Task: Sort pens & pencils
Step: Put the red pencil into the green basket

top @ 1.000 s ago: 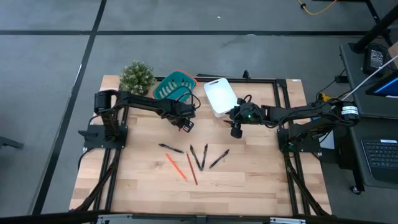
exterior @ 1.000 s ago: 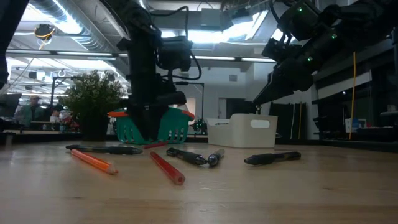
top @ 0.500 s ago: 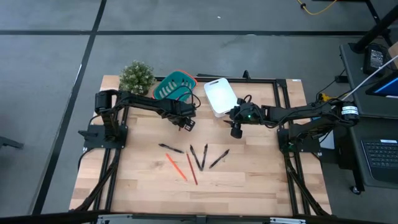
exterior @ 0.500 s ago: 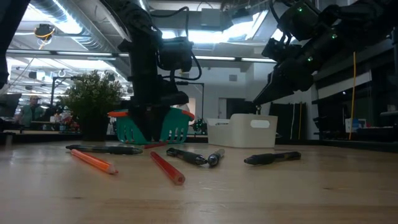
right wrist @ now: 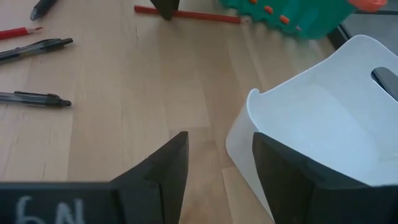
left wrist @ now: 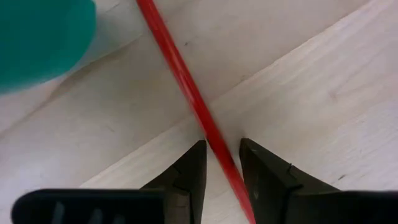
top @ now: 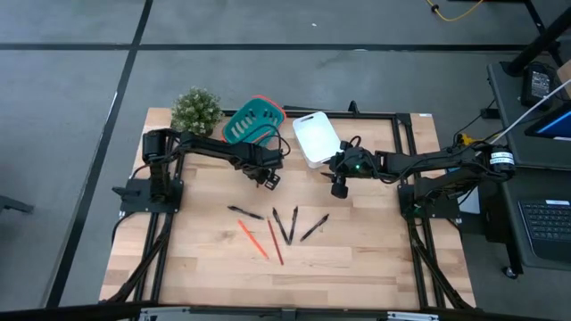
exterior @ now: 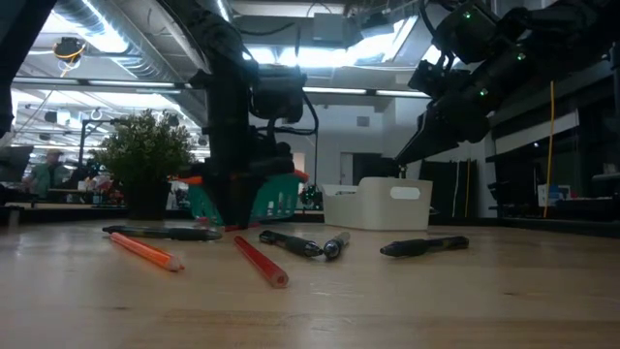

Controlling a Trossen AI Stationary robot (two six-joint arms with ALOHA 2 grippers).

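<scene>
My left gripper [top: 268,176] stands by the teal basket [top: 252,120], its fingers astride a red pencil [right wrist: 193,14] that lies on the wood with one end by the basket. The basket sits tilted [exterior: 254,194]. My right gripper [top: 339,186] hangs open above the table beside the white bin [top: 315,135], touching nothing. Several black pens [top: 279,223] and two more pencils, one orange [top: 252,239] and one red [top: 275,242], lie flat at mid-table. My left gripper [left wrist: 222,144] has the red pencil [left wrist: 214,138] between its two fingers. It comes from above, pointing down, with the fingers across the stick. The pencil runs slantwise through the gap, close against one fingertip [left wrist: 198,155]. It lies level on the table.
A potted plant [top: 196,109] stands at the far left corner. The teal basket and white bin [right wrist: 311,118] sit along the far edge. Black frame rails [top: 412,223] run down both table sides. Bare wood lies toward the near edge [top: 285,276].
The teal basket has shifted a little toward the table's right and tipped, one side rising off the wood. My left arm has swung slightly toward it, with its gripper staying at the pencil. The right arm has kept still.
</scene>
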